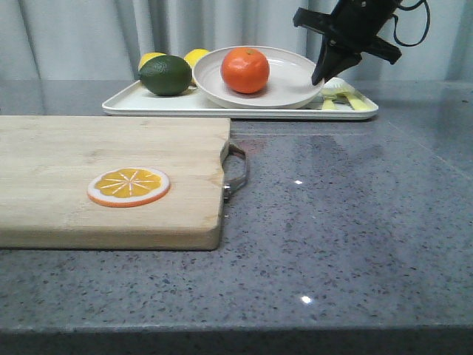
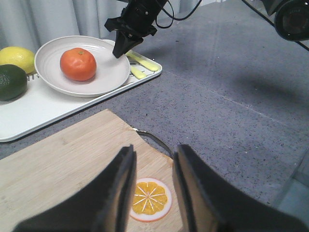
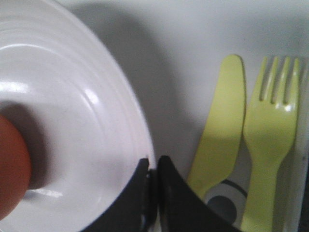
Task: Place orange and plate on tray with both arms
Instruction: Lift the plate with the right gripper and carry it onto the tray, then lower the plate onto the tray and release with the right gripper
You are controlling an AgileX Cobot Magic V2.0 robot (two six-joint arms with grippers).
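The orange (image 1: 245, 70) sits in the plate (image 1: 295, 78) on the tray (image 1: 148, 103); the right tool (image 1: 321, 78) pinches the plate's rim, the left tool (image 2: 153, 193) gapes empty.

Right gripper (image 1: 323, 77) closed, pointing down; left gripper (image 2: 153, 188) parted.

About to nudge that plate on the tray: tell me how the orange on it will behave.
The orange is round and sits loose in the plate, so it will probably roll if jolted. The raised rim should likely catch it. The right hand pinches only the rim, so the plate may tilt.
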